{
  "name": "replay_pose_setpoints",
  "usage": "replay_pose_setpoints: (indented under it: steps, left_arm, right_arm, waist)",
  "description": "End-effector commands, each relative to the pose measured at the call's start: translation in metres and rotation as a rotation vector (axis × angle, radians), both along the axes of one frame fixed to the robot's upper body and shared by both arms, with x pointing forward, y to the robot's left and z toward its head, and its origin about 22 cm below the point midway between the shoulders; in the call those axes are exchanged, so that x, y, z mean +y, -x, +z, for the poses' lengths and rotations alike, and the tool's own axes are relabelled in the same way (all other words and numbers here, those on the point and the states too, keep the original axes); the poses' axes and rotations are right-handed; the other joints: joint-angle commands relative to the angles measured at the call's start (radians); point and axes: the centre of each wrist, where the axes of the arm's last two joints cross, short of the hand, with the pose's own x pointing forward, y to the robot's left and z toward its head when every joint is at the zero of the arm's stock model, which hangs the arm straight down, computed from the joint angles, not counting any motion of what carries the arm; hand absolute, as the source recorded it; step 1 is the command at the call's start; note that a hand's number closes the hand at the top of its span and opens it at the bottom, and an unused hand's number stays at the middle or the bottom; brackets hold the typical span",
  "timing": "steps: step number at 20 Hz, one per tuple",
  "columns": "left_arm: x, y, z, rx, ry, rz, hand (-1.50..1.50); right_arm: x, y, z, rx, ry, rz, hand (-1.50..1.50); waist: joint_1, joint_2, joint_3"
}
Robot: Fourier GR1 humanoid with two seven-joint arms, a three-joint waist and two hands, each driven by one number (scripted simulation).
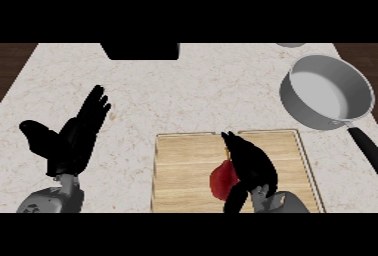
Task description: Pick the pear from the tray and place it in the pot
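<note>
Two hands in view | right hand curled round the red pear, over the wooden tray | left hand resting at left, fingers straight and spread, holding nothing | grey pot well apart, upper right.

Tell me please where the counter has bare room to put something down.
Bare counter lies between the resting left hand and the pot, above the wooden tray. The tray's left edge is free too. Crowded: the tray's middle, where the right hand curls on the red pear.
</note>
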Motion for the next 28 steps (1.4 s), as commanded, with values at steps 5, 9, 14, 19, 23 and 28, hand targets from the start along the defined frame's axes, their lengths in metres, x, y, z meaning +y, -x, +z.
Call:
replay_pose_setpoints:
  steps: [5,9,14,19,23,28]
  left_arm:
    - [0.012,-0.006,-0.015,-0.026,0.010,-0.008,0.00]
    - [0.008,0.008,-0.010,-0.004,0.010,0.012,0.00]
    - [-0.001,-0.006,0.016,-0.004,0.000,0.003,0.00]
    - [-0.004,0.011,-0.008,0.003,0.001,-0.010,0.00]
    - [0.016,0.005,0.003,-0.006,-0.001,0.055,0.00]
    - [0.012,0.009,0.001,0.020,0.002,0.055,0.00]
  right_arm:
    - [0.009,-0.006,-0.013,-0.072,-0.137,0.078,1.50]
    - [0.011,0.002,-0.030,-0.117,-0.099,0.095,1.50]
    - [0.014,-0.005,-0.016,-0.132,-0.106,0.103,1.50]
    - [-0.047,0.007,-0.013,-0.178,-0.060,0.010,1.50]
    - [-0.175,0.023,-0.013,-0.198,0.155,-0.241,1.50]
    - [-0.276,0.046,0.028,-0.397,0.297,-0.419,1.50]
  waist:
    - [0.000,0.002,0.000]
    - [0.002,0.000,0.000]
    - [-0.001,0.000,0.000]
    - [-0.006,-0.001,0.000]
    - [-0.068,-0.007,0.002]
    - [-0.070,-0.011,0.002]
